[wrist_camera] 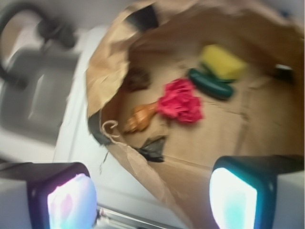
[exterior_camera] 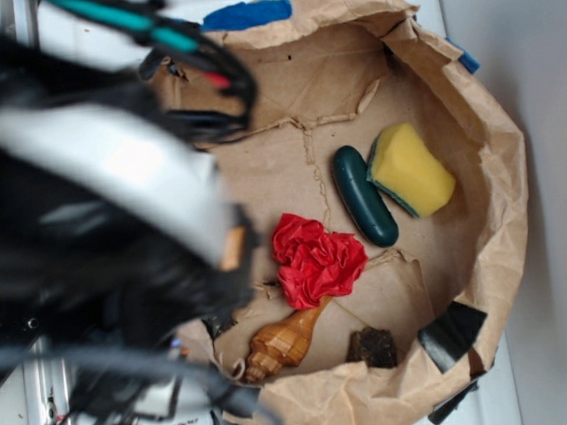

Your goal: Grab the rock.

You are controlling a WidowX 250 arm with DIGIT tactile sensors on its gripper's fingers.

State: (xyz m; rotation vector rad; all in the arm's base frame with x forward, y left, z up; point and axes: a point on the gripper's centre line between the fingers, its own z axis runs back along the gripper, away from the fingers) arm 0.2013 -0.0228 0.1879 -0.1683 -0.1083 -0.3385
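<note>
Jaws wide apart, empty (blurred view); rock (exterior_camera: 374, 346) untouched.

Gripper (wrist_camera: 152, 195) jaws spread wide (nothing between), arm blurred

Motion blur is smearing the whole wrist view, leaving the rock (wrist_camera: 136, 79) a dark smudge under the paper rim. The picture's bottom edge is cutting off both fingers (wrist_camera: 71, 198). In the exterior view, the blurred arm (exterior_camera: 91, 191) is hiding the paper tray's (exterior_camera: 494, 202) left side.
</note>
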